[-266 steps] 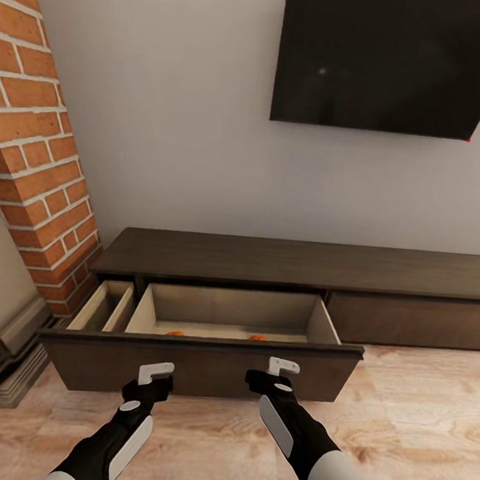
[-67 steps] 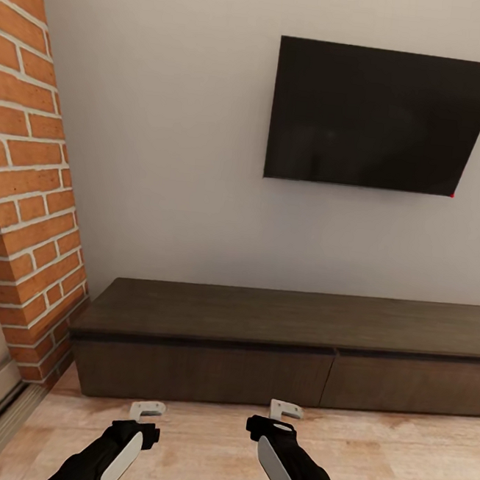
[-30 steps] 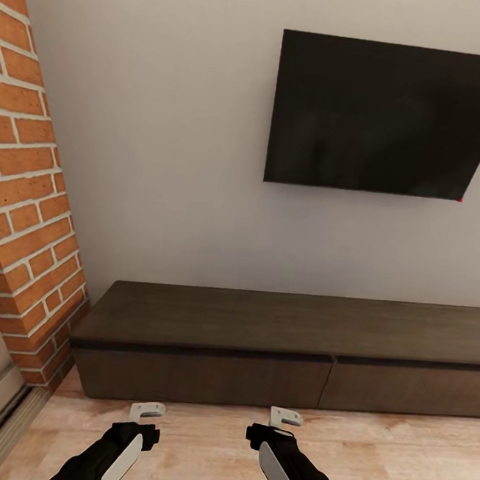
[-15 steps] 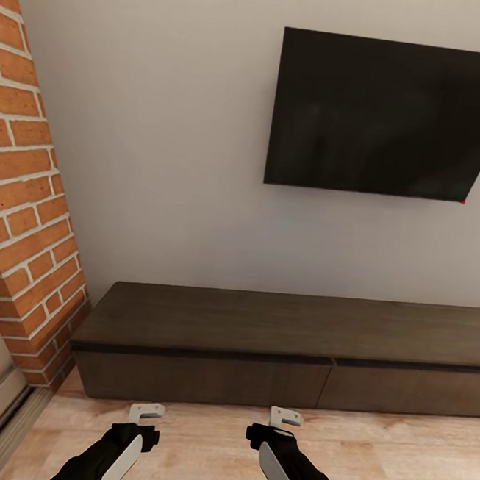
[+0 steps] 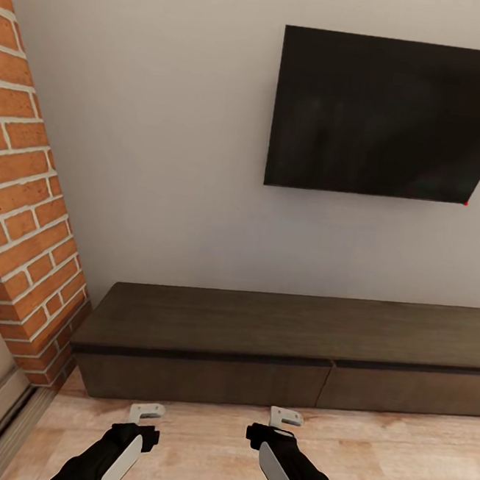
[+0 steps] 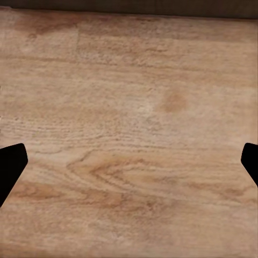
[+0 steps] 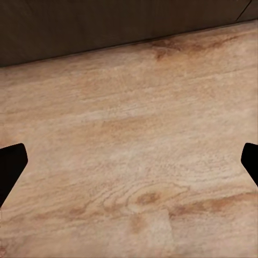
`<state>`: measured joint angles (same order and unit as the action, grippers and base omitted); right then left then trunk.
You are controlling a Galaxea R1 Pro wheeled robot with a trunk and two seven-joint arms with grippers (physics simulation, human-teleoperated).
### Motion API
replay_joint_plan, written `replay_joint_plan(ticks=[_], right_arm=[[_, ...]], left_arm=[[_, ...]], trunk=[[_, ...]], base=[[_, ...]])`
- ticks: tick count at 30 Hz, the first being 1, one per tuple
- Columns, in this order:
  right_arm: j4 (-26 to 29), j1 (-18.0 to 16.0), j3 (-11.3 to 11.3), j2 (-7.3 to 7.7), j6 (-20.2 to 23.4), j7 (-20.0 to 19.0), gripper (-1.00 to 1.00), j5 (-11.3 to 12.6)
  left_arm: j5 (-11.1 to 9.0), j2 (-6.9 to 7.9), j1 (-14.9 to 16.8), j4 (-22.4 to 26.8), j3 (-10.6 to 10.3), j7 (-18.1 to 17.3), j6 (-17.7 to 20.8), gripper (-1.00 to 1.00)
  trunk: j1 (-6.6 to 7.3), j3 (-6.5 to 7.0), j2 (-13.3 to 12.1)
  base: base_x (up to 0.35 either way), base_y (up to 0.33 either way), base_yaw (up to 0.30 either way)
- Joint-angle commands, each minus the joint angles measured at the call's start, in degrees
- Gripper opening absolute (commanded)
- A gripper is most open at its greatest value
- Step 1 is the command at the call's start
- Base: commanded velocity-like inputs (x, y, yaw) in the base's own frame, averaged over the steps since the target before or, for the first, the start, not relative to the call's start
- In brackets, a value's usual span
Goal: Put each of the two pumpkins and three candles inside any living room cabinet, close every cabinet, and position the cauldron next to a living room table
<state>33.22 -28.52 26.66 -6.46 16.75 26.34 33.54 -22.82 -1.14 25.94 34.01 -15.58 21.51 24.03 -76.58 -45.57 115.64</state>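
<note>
Ahead of you the cabinet runs along the wall, standing on the floor, its drawer fronts flush. Above it, to the right, the TV hangs on the wall. The brick column rises at your left, just beside the cabinet's left end. Your left gripper and right gripper hang over the floor before the cabinet, apart from it.

Cabinet: long, low, dark-brown wooden unit across the lower half of the head view, against the wall. Both visible drawer fronts sit flush, closed.
</note>
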Motion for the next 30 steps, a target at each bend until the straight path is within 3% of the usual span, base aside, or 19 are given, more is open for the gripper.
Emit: replay_joint_plan(ticks=[1,30], right_arm=[[0.1,0.0,0.3,0.05,0.2,0.5,1.00,0.4],[0.1,0.0,0.3,0.07,0.2,0.5,1.00,0.4]], left_arm=[[-0.6,0.06,0.0,0.1,-0.3,0.5,0.1,1.00],[-0.6,0.01,0.0,-0.2,-0.3,0.5,0.1,1.00]], trunk=[[0.23,0.03,-0.4],[6.60,2.50,-12.0]], base=[[0.000,0.000,0.000],[0.000,0.000,0.000]])
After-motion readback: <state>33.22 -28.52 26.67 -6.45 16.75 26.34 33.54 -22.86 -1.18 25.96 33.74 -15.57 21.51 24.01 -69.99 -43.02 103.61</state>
